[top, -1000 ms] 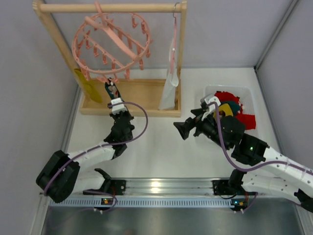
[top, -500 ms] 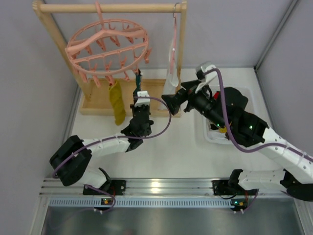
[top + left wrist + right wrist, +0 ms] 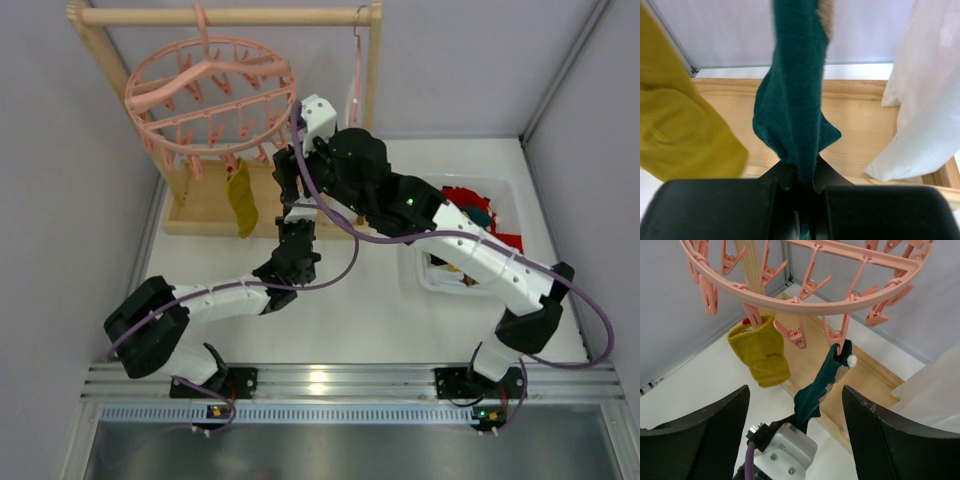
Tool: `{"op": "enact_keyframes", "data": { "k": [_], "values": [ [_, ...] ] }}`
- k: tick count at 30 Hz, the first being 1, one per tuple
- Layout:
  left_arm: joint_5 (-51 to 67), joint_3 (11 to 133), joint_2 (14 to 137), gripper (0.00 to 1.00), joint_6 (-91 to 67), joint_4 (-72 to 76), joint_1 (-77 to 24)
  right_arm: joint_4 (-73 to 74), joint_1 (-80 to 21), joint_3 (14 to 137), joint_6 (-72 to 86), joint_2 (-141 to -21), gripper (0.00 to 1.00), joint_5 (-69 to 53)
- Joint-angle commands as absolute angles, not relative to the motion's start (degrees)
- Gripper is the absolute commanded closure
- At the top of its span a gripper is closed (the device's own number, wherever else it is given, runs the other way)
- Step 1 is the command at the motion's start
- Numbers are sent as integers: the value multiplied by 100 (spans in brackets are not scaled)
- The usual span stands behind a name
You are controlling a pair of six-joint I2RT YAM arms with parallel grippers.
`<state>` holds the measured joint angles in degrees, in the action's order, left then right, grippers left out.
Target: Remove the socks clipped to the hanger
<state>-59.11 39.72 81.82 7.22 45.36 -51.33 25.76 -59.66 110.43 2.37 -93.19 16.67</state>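
Right arm [image 3: 400,200] swung to hanger [image 3: 805,305]; its wrist view reveals teal sock's [image 3: 812,395] clip [image 3: 837,337].

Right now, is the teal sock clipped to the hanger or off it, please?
Clipped: a pink peg pinches the top of the teal sock; the left gripper grips its lower end.

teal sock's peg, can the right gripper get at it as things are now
Probably yes: the right gripper is open and faces the peg with nothing between; the left gripper pinches the teal sock lower down, clear of it.
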Motion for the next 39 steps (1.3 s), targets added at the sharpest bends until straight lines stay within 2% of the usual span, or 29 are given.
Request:
{"op": "enact_keyframes", "data": {
  "k": [1,11,14,20,39],
  "values": [
    [-5924,4122,8279,100,703,4702,-5229,2794,-5906,11697,123,-9544,30,1644],
    [-5968,4122,8446,100,624,4702,-5467,3182,-5906,13103,-237,-10783,35,2021],
    [-6003,4131,8455,100,633,4702,-5511,3015,-5898,13157,-386,-11020,40,2302],
    [-6029,4131,8455,100,694,4702,-5563,2997,-5897,13395,-413,-11329,43,2197],
    [-5994,4236,8411,100,835,4702,-5669,2452,-5862,13429,-765,-11637,44,2338]
  ]
}}
